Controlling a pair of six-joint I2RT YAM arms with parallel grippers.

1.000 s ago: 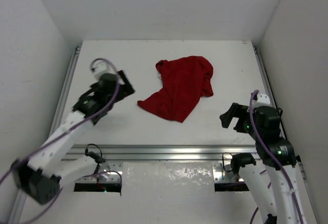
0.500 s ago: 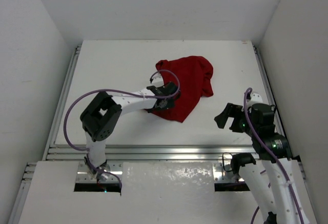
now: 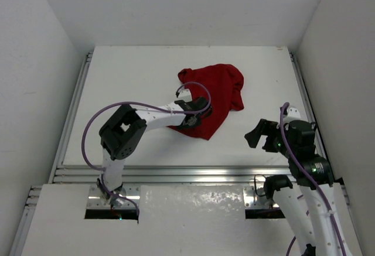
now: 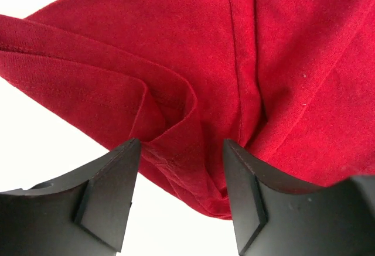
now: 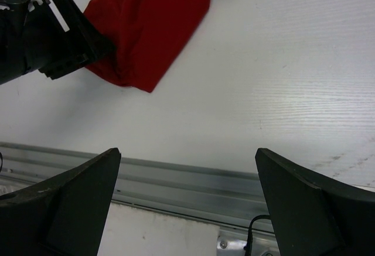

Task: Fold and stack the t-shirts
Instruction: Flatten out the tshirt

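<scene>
The dark red t-shirt point(image 3: 214, 95) lies crumpled in the middle of the white table. It fills the left wrist view point(image 4: 246, 62) and shows at the top left of the right wrist view point(image 5: 155, 16). My left gripper point(image 3: 196, 115) is down on its near left edge. Its jaws stand open, with a fold of the shirt's hem point(image 4: 181, 150) between the fingers point(image 4: 111, 197). My right gripper point(image 3: 258, 134) is open and empty above bare table, to the right of the shirt and apart from it.
A metal rail point(image 3: 176, 174) runs along the table's near edge, with rails point(image 3: 73, 103) down both sides. White walls close in the left, back and right. Bare table point(image 5: 281, 80) lies between the shirt and my right gripper.
My left arm has swung from the table's left side onto the shirt's near left edge, then crept a little further right. My right gripper has shifted slightly left.
</scene>
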